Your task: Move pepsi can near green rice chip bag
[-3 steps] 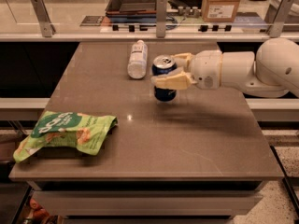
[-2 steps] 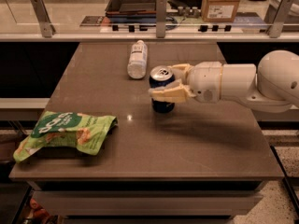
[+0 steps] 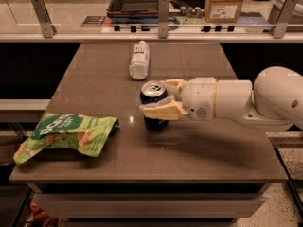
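The pepsi can (image 3: 152, 92), dark blue with a silver top, stands upright near the middle of the brown table (image 3: 94, 74). My gripper (image 3: 163, 98) reaches in from the right and is shut on the can, one cream finger (image 3: 158, 110) in front of it and one behind. The green rice chip bag (image 3: 66, 135) lies flat at the table's front left, light green with a dark green label. The can is apart from the bag, a short gap to the bag's right.
A white plastic bottle (image 3: 139, 59) lies on its side behind the can. A railing with metal posts (image 3: 163, 11) runs along the far edge. A cardboard box (image 3: 222, 4) and a dark tray (image 3: 135, 1) sit on the counter beyond.
My gripper has carried the pepsi can toward the front left, closer to the chip bag. The bag and the bottle have not moved.
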